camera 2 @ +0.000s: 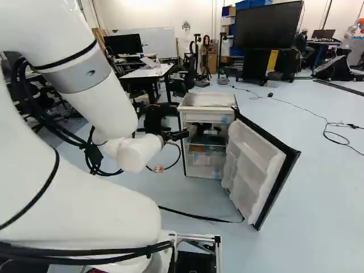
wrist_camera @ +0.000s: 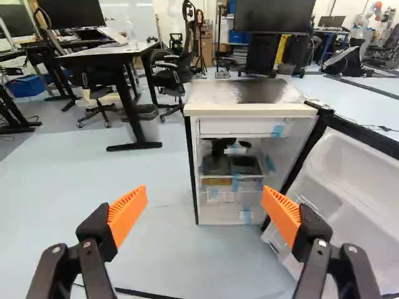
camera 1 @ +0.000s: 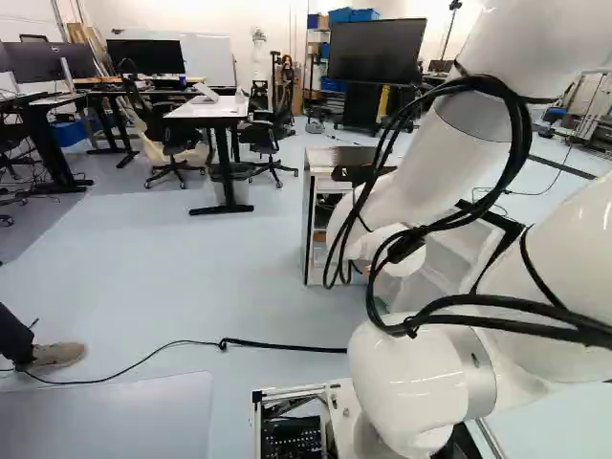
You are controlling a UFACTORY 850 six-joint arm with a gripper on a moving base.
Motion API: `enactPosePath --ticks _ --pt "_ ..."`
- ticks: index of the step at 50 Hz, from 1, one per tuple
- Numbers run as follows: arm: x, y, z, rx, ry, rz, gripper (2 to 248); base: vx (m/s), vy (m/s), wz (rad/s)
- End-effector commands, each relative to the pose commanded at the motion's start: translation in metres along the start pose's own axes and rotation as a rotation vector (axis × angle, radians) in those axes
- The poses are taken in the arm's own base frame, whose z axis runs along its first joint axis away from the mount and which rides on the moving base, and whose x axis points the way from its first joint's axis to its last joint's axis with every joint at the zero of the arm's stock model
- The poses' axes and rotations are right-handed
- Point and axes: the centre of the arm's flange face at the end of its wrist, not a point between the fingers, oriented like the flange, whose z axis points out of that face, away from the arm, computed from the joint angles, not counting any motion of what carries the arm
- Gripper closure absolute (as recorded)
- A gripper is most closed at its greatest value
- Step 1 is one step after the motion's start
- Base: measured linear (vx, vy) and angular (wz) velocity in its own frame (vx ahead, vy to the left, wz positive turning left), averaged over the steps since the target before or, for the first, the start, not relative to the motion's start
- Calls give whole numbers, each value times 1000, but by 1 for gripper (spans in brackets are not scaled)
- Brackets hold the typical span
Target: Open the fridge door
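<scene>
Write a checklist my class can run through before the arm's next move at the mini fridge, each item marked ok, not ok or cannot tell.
1. Fridge door open: ok, swung wide, shelves showing.
2. Pincer empty: ok, orange pads apart, nothing between.
3. Pincer off the door: ok, a gap shows in the right base view.
4. Floor free of cables: not ok, a black cable crosses it.
5. Door at its hinge limit: cannot tell.

Pale floor (camera 2: 324,199) running back to a white wall (camera 2: 131,14)
A white-topped desk (camera 1: 208,107) stands near black office chairs (camera 1: 173,137); farther back, a whiteboard (camera 2: 159,42) is by the wall, and a large dark screen (camera 2: 267,25) stands near shelving with blue bins (camera 1: 363,14)
</scene>
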Motion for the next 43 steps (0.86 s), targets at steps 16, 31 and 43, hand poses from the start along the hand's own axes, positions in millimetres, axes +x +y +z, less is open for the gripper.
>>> enactPosePath --ticks 16,31,43 --pt "-3 -4 -6 33 -4 -16 3 0 0 0" --pt "-4 -4 -7 41 -6 -20 3 0 0 0" --pt "-4 -4 -7 41 -6 -20 3 0 0 0"
